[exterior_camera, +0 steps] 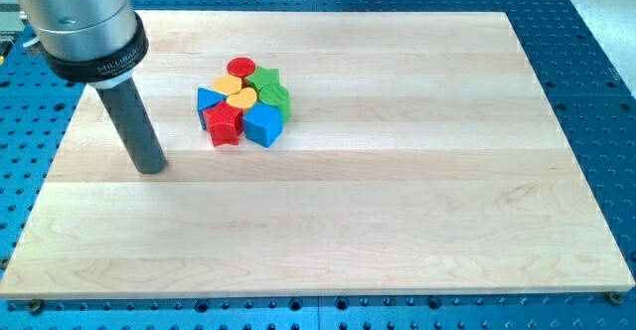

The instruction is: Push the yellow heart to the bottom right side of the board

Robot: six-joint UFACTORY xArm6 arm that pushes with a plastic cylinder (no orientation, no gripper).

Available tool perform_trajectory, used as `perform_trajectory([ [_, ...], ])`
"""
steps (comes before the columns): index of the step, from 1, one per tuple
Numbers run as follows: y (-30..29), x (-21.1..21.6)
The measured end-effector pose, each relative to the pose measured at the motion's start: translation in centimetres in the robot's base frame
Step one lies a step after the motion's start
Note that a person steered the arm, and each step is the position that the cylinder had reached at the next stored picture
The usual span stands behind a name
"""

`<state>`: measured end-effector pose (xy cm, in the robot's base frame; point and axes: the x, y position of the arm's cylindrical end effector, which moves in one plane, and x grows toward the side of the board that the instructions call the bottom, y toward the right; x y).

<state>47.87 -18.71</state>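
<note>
None of the push looks done yet, judging by where things lie. At the view's left, my tip (150, 167) rests on the pale wooden desk (397, 221), well apart from the blocks and to their left; it touches nothing. This rig has no hand, only the dark rod, so nothing is grasped or released.

Moving right, a tight cluster of small plastic blocks sits in the upper-left middle of the desk. A blue block (208, 99), roughly triangular, is at its left edge, with a red star (225, 124) below it. A red round block (240, 68) is at the top. The yellow heart (239, 98) lies in the cluster's middle, hemmed in by neighbours on every side. A blue cube-like block (263, 124) is at the lower right, a green star (264, 78) and another green block (275, 98) at the right.

All of the travel remains: the heart must be freed from the cluster and driven across the desk to the bottom right side, which I judge will disturb its neighbours.
</note>
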Motion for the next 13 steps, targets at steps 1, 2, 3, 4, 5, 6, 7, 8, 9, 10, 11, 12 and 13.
perform_trajectory([
  [1,0.0,0.0],
  [2,-0.2,2.6],
  [3,-0.2,2.6],
  [4,-0.2,2.6],
  [5,-0.2,2.6],
  [6,-0.2,2.6],
  [7,-0.8,1.9],
  [8,-1.2,1.4],
  [9,-1.5,1.8],
  [10,-2.6,1.3],
  [11,-2.6,0.1],
  [12,-1.9,-1.1],
  [13,-2.5,-4.1],
])
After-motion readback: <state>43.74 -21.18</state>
